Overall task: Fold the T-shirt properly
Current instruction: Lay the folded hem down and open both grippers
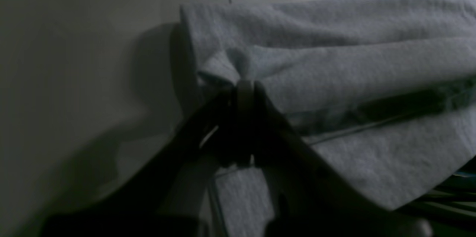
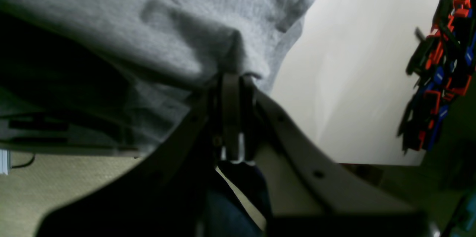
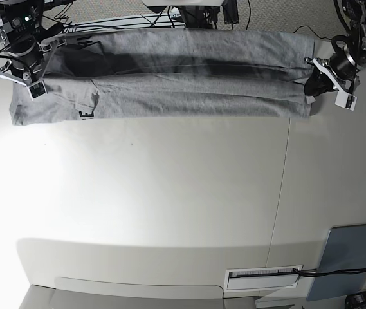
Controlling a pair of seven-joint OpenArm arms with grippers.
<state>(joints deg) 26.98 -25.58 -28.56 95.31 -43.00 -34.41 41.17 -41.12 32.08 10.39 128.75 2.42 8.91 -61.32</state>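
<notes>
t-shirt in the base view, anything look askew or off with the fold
Slightly. The T-shirt is folded into a long band across the far edge of the table, but at its left end a lower layer juts out past the upper one, and a scrap of black lettering peeks out there.

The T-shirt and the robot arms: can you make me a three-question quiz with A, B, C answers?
1. Where does the T-shirt lie?
A far edge of the table
B near edge
C on the floor

2. What colour is it?
A red
B grey
C green

3. What is the left end effector doing?
A hanging open
B pinching the cloth
C holding a cup

Answers:
1 A, it stretches along the table's far edge.
2 B, all views show grey cloth.
3 B, cloth bunches between its closed tips.
</notes>
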